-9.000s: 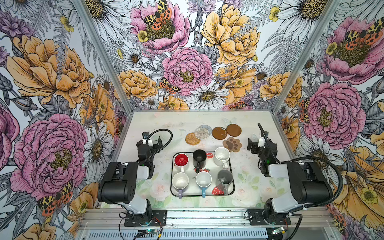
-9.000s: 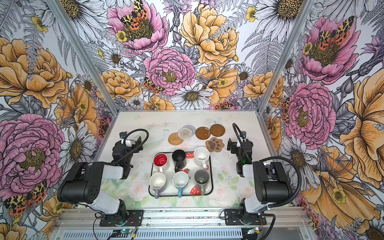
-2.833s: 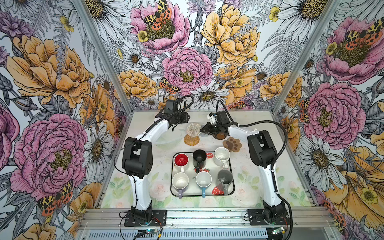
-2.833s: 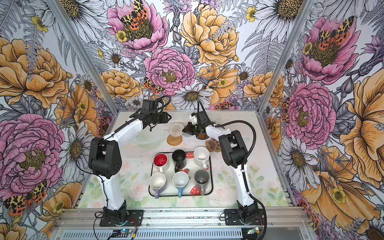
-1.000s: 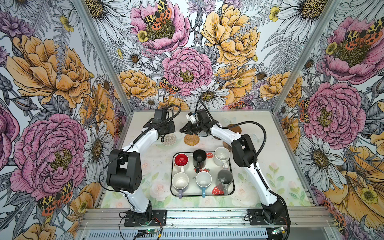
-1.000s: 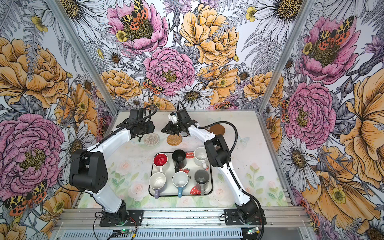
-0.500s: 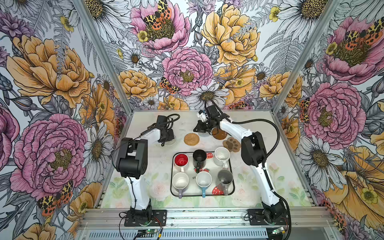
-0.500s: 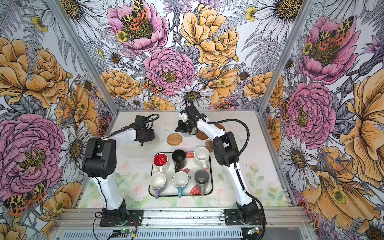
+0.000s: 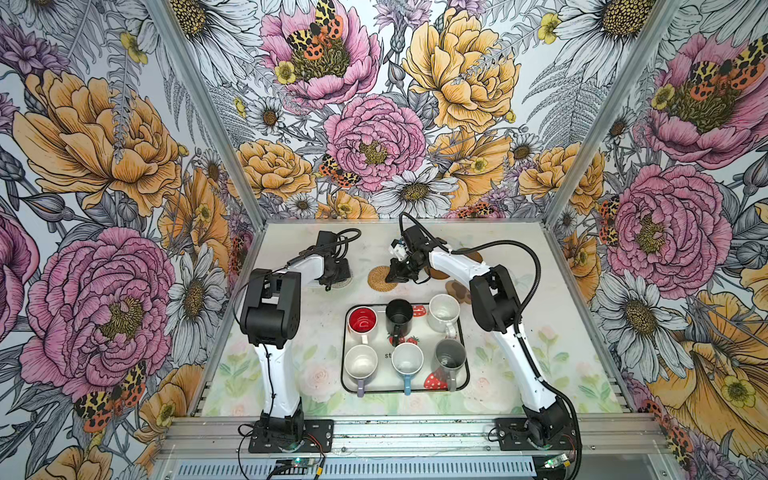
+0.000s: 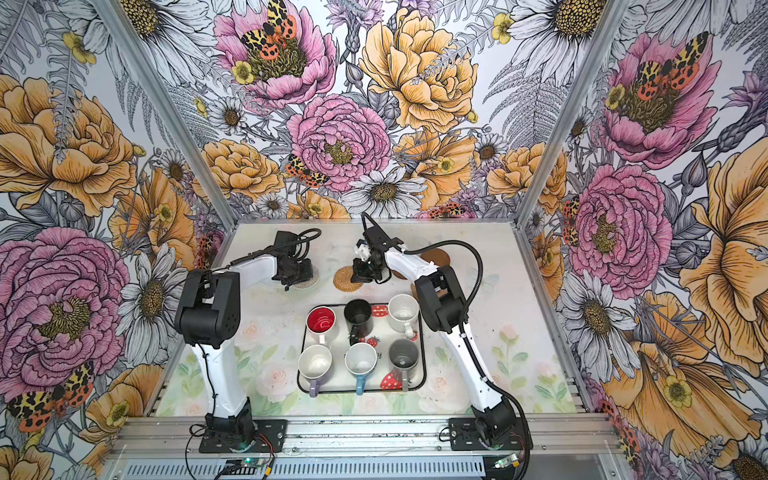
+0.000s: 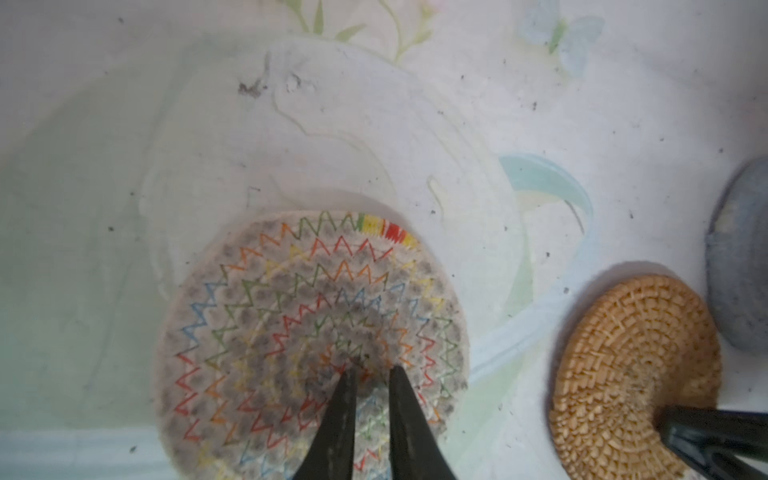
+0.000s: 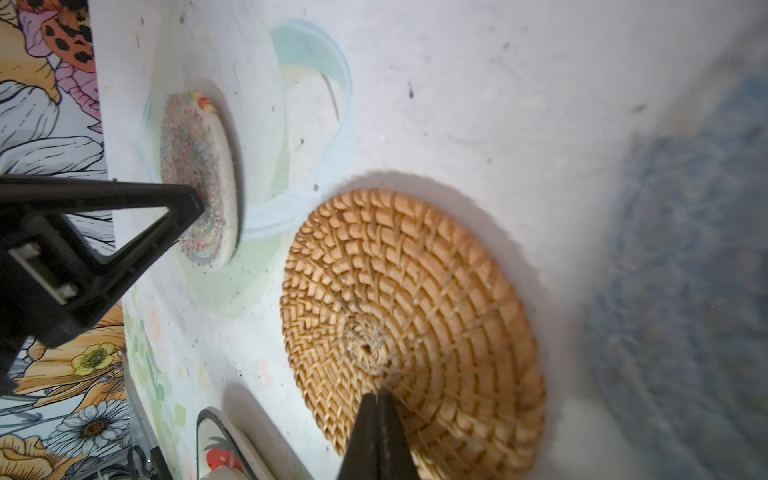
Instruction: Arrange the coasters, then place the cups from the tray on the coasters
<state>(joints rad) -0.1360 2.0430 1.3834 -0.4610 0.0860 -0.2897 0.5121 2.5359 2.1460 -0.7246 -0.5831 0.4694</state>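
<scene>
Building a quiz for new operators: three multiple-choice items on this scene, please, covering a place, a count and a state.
1. Where does the rattan coaster lie? A on the table beyond the tray; B on the tray; C held in the air.
2. How many mugs stand on the tray? A four; B five; C six.
3. The fingers of the right gripper are: A wide apart; B shut together; C around a mug.
A, flat beyond the tray; C, six fill two rows; B, the wrist view shows no gap.

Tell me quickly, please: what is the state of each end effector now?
Left end effector: slightly open, tips resting on the grey spiral coaster.
Right end effector: closed, tip pressing the woven rattan coaster, holding nothing.
</scene>
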